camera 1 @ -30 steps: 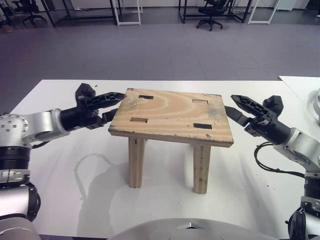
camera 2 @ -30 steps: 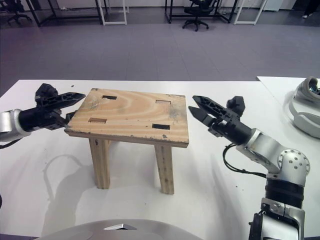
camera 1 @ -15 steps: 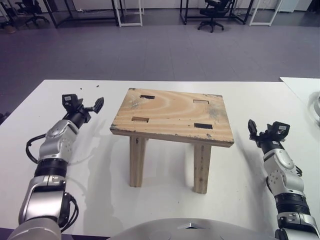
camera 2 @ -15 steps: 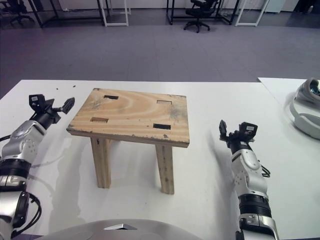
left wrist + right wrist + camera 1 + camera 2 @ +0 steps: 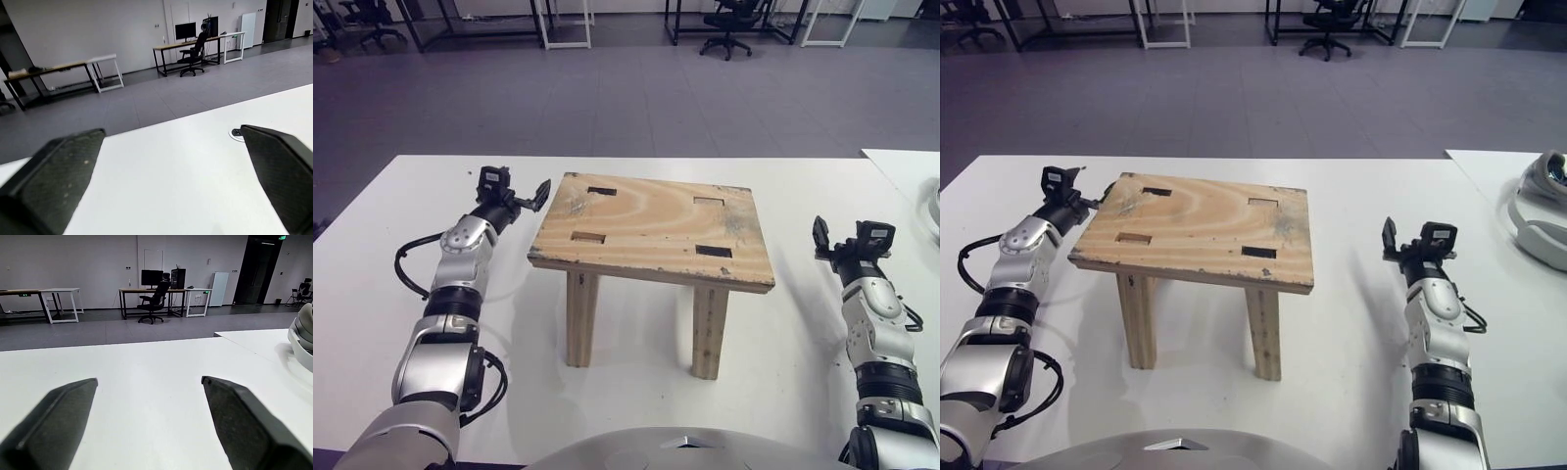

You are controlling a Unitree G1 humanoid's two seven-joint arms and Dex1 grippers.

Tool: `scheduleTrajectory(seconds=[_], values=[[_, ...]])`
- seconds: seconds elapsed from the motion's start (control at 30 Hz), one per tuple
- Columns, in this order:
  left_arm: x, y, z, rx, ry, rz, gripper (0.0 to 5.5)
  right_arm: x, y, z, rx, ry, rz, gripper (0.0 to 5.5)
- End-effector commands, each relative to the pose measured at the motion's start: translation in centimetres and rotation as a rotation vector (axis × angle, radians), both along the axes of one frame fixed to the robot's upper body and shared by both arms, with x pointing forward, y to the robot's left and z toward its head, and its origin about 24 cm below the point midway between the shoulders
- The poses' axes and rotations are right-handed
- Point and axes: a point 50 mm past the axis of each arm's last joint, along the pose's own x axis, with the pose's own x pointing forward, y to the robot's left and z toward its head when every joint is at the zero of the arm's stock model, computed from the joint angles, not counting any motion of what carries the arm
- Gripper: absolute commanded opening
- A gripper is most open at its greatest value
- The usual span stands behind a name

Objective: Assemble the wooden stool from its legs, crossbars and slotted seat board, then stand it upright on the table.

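Black and wedge-shaped, the fingers (image 5: 58, 171) of the left gripper (image 5: 171, 132) stand wide apart with bare white desk (image 5: 783, 372) between them; it holds nothing. Just past one finger a small round fitting (image 5: 237, 132) sits flush in the desk top. The right gripper (image 5: 149, 381) is spread less wide and is also empty, hovering low over the desk.

Between the two grippers stands the wooden stool (image 5: 651, 230), upright on its legs. Its seat board faces up, showing four rectangular slots. The long axis of the seat runs from one gripper towards the other, and the legs point straight down to the desk. The left gripper is just beside the far corner of the seat's near end; whether a fingertip touches the wood cannot be told. The right gripper is well apart from the other end of the seat, slightly lower than the board.

Outward from the right gripper, on the side away from the stool, a grey rounded device (image 5: 1542, 211) lies on a neighbouring white desk.

Beyond both grippers is grey floor, then a row of white and dark tables, an office chair (image 5: 154, 303) and a monitor (image 5: 149, 277). A green sign (image 5: 281, 238) hangs over a dark doorway, its writing too small to read.
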Motion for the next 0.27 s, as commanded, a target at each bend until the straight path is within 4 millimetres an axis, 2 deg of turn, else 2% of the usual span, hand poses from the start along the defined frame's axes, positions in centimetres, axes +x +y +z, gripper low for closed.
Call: scheduleTrajectory(seconds=[0.03, 0.17, 0.27], values=[[-1.3, -0.2, -0.6, 0.082, 0.005, 0.018, 5.09, 0.0, -1.3, 0.3, -0.005, 0.03, -0.008, 3.99], [-3.4, -0.9, -1.6, 0.099, 0.005, 0.058, 5.09, 0.3, -2.0, 0.4, 0.0, 0.095, -0.005, 3.99], [-4.5, -0.9, -1.3, 0.066, -0.006, 0.124, 5.09, 0.9, -2.9, 1.4, 0.017, 0.108, -0.02, 3.99]])
